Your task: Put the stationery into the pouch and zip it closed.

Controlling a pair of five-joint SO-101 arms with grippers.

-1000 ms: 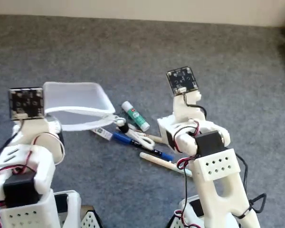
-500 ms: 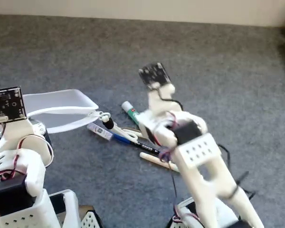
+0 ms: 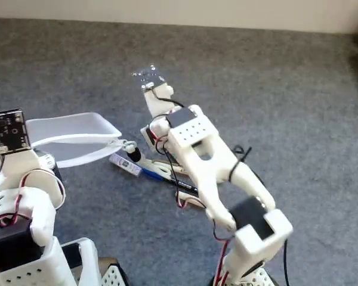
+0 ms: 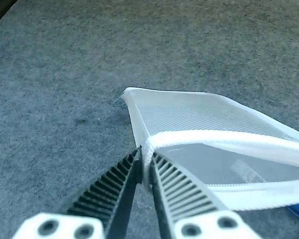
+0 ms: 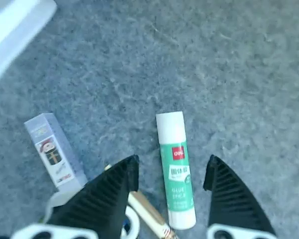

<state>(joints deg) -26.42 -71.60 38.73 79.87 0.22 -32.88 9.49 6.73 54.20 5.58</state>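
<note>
Grey carpeted surface [image 3: 286, 89] carries all items. Left tool [image 4: 145, 172] is clamped on the pouch [image 4: 199, 114] rim at one corner, apparently to hold the mouth open beside the stationery. Right tool [image 5: 172, 160] hangs over the glue stick [image 5: 175, 169], jaws apart either side. The stick lies flat, its long axis running between the jaws, white cap pointing away from the tool.

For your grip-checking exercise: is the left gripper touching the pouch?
Touching. The left wrist view shows the left gripper shut on the white rim of the pouch.
</note>
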